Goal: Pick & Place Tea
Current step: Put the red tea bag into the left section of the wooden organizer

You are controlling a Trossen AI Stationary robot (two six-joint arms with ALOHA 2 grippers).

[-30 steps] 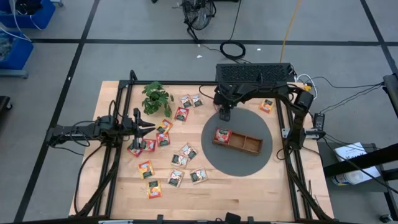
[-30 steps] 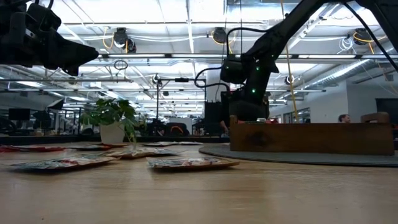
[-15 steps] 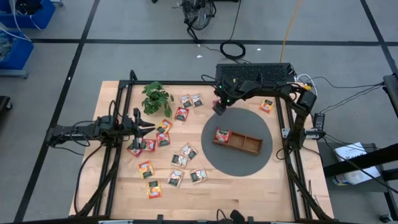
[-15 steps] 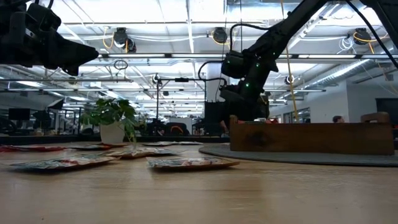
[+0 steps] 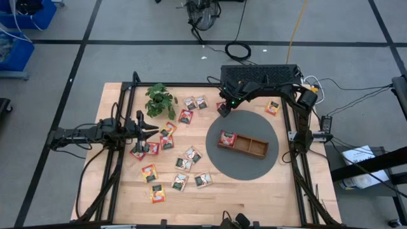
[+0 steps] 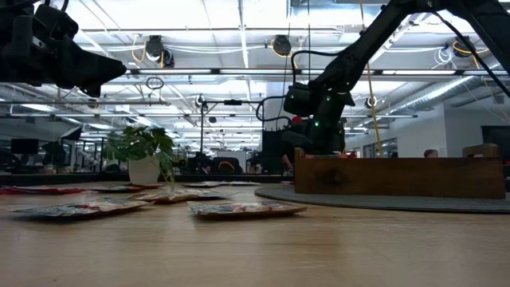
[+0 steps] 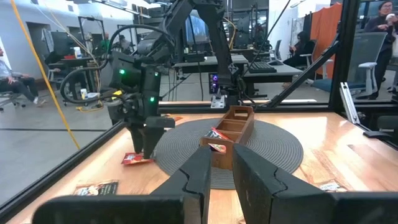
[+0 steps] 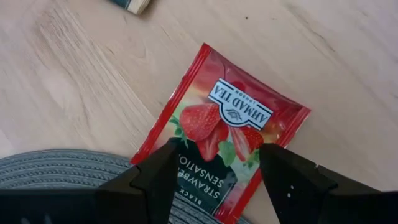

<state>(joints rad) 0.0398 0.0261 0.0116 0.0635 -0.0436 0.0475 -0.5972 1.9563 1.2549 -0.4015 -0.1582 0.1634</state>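
Red strawberry sachet (image 8: pixel 224 146) lies overlapping the grey mat's edge (image 8: pixel 56 168), right gripper (image 8: pixel 214 177) fingers spread open above it; left gripper (image 7: pixel 217 171) fingers nearly closed, empty, over open tabletop (image 5: pixel 254 194).

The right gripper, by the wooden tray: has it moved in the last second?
Yes. The right gripper has drawn away from the wooden tray toward the table's far edge and now hangs open over a red tea sachet.

The right claw (image 8: pixel 214 171) covers the lower part of the red strawberry tea sachet (image 8: pixel 227 134), whose wording is partly hidden behind a finger, while from above the scattered sachets' (image 5: pixel 166 141) print is too small to read.
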